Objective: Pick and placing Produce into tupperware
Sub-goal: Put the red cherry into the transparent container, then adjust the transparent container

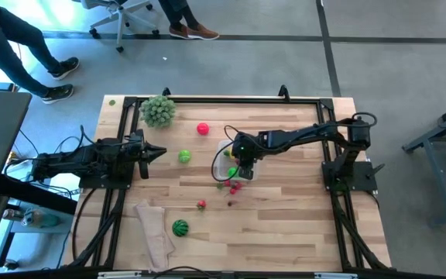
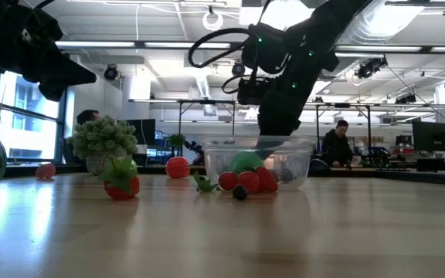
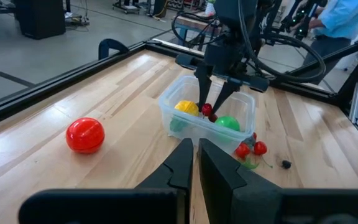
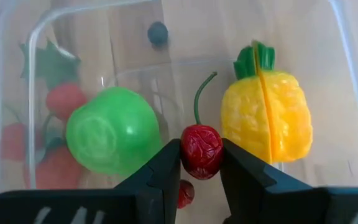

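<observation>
The clear tupperware [image 1: 221,153] stands mid-table. Inside it lie a green apple [image 4: 112,130] and a yellow pineapple [image 4: 267,115]. My right gripper [image 4: 201,154] reaches down into it, shut on a small red cherry [image 4: 201,151]. More produce lies on the table: a red ball [image 1: 202,129], a green fruit [image 1: 184,156], a strawberry [image 1: 200,204], a striped watermelon [image 1: 180,227], and red pieces with a dark berry [image 3: 252,149] against the container's near side. My left gripper [image 1: 157,151] waits shut near the table's left edge. My right gripper pinches the cherry's round body [image 4: 201,163] between its two fingers, one on each side. The fingers [image 3: 199,93] come from above, slanting down from the table's right. The cherry is clear of the floor between apple and pineapple, its green stem [image 4: 199,99] curving away past the fingertips.
A pale-green leafy ball [image 1: 158,110] sits at the far left corner. A beige cloth [image 1: 153,229] lies at the near left beside the watermelon. A black frame [image 1: 223,98] runs around the table. People stand on the floor beyond the far edge.
</observation>
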Available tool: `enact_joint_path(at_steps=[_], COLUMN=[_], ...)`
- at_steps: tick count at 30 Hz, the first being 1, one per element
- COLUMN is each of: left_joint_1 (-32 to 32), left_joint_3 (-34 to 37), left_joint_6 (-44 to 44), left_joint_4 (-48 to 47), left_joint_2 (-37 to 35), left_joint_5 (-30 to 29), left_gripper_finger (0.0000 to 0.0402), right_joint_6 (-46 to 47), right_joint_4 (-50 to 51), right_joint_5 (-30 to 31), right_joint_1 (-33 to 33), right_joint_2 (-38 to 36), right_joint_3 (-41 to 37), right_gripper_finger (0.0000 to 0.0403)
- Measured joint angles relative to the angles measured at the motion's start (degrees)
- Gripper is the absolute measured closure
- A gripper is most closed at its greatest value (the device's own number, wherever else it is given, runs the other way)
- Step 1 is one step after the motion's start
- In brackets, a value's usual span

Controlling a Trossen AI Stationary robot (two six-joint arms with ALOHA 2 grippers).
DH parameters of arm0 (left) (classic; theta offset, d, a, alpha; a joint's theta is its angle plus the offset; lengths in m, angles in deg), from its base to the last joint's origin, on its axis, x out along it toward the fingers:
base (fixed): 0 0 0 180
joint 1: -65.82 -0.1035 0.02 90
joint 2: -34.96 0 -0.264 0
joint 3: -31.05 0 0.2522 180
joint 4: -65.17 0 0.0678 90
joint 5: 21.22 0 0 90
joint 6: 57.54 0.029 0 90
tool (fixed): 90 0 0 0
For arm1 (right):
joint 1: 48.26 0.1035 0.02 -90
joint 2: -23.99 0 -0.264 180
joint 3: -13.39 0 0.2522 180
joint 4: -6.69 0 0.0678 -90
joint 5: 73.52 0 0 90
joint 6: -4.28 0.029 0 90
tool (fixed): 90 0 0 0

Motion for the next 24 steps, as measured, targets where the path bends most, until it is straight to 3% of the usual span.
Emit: enact_joint_path(at_steps=[10,24], left_joint_1=[0.0,0.0], left_joint_3=[0.0,0.0], left_joint_6=[0.0,0.0], left_joint_4=[0.0,0.0], left_joint_2=[0.0,0.0], left_joint_5=[0.0,0.0], left_gripper_finger=[0.0385,0.0385], right_joint_6=[1.0,1.2], right_joint_4=[1.6,1.9], right_joint_5=[1.1,1.3], right_joint_1=[0.0,0.0], right_joint_2=[0.0,-0.2], right_joint_3=[-0.2,0.0], right_gripper_finger=[0.0306,0.0261])
